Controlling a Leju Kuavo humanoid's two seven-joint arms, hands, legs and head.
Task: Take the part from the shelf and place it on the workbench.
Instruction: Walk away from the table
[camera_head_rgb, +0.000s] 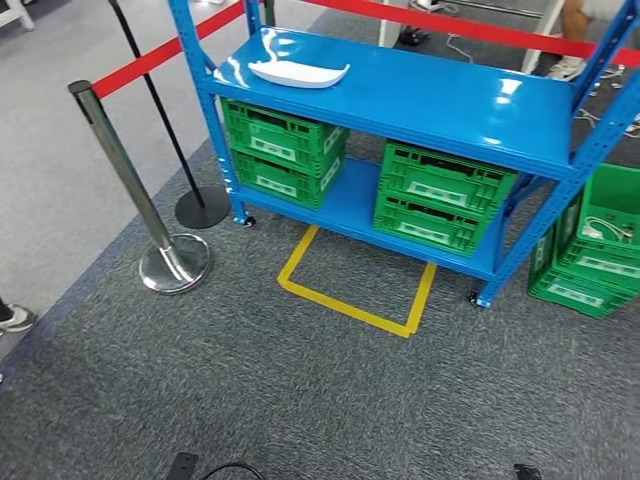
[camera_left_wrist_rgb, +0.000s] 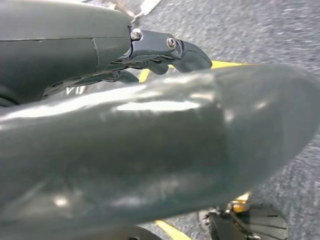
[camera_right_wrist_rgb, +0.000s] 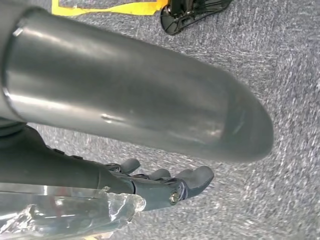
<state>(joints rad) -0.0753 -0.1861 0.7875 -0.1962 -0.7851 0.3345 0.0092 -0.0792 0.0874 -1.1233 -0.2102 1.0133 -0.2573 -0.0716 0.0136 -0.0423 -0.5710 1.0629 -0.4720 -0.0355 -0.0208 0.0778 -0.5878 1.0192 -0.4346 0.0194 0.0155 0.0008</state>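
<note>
In the left wrist view we are seeing the left hand (camera_left_wrist_rgb: 158, 55) hanging over grey carpet, its dark fingers (camera_left_wrist_rgb: 188, 54) lying nearly straight and close together, holding nothing. In the right wrist view the right hand (camera_right_wrist_rgb: 166, 185) is likewise hanging with its fingers (camera_right_wrist_rgb: 196, 177) extended side by side and holding nothing. Moving outward, in the head view we are looking at a blue shelf (camera_head_rgb: 453, 100) filling the upper middle of the frame. The white part (camera_head_rgb: 298, 72) is lying on the top board, towards its upper-left end. Green crates (camera_head_rgb: 283, 150) are sitting on the lower board. A yellow floor marking (camera_head_rgb: 355, 305) is lying below the shelf, at centre frame. A chrome barrier post (camera_head_rgb: 121, 160) is standing at the left.
</note>
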